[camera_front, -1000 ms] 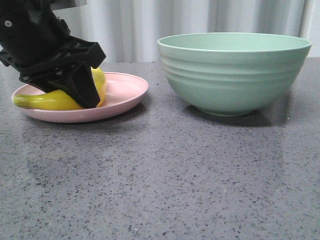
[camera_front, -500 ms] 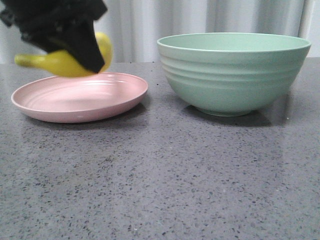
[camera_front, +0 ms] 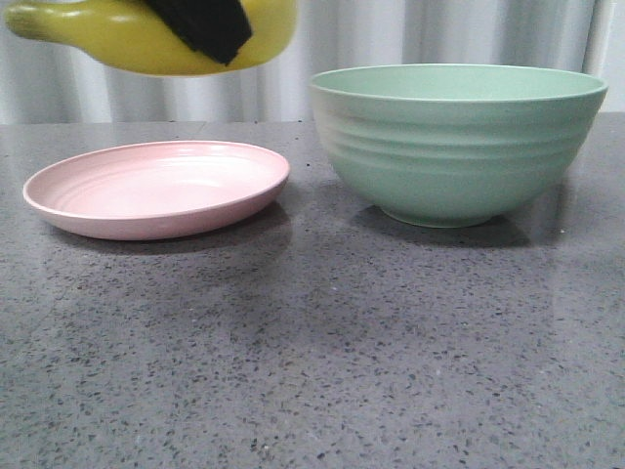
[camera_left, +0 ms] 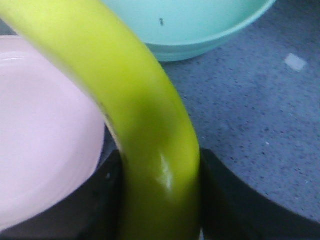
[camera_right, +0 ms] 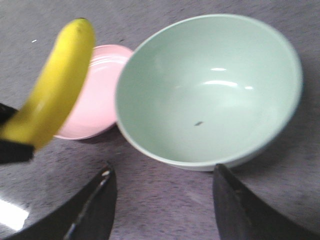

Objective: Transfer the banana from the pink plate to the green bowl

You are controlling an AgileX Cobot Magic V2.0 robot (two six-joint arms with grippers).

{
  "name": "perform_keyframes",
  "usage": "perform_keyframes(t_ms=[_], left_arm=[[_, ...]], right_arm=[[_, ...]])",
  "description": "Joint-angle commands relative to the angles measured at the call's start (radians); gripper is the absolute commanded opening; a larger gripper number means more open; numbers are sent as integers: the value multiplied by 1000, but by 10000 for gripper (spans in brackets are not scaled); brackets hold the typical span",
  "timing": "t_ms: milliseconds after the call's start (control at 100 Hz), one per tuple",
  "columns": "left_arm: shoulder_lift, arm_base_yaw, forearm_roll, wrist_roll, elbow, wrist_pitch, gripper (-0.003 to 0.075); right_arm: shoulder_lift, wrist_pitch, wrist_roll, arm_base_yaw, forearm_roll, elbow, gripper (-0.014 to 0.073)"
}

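My left gripper (camera_front: 200, 21) is shut on the yellow banana (camera_front: 127, 39) and holds it high above the pink plate (camera_front: 156, 189), near the top left of the front view. The plate is bare on the grey table. The green bowl (camera_front: 457, 142) stands to the plate's right and holds nothing. In the left wrist view the banana (camera_left: 135, 110) fills the jaws of that gripper (camera_left: 160, 200), with the plate (camera_left: 45, 145) and bowl (camera_left: 190, 25) below. My right gripper (camera_right: 162, 200) is open and empty above the table, near the bowl (camera_right: 210, 95); this view also shows the banana (camera_right: 55, 85) and plate (camera_right: 100, 100).
A grey speckled tabletop (camera_front: 312, 352) stretches in front of the plate and bowl. A pale curtain (camera_front: 391, 39) hangs behind them.
My left gripper has lifted the banana off the pink plate, up and a little to the right. The plate now lies bare. The bowl has not moved.
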Motion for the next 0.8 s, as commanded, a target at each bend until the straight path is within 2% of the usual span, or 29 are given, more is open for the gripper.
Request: perform_keyframes(t_ms=[0,140,290,460,790], left_arm=[[-36,-54,-8,-2,-34,-21,-19],[-36,-125,-8,-2,-34,-34,-19],[-27,-154,-10,-2,-34,-27,-19],[-25,-160,-13,-2,-34,-23,-19],[-25,-160,-21,-2,-34,-11,-19]], right_arm=[[57,-62,-6,37,53,-65,360],[162,-71,-6,108,102,-117,360],[251,-106,-6,162,146,-156,360],[342,-117,0,176,196,-202,360],[471,-151,0,176,200,-268,360]])
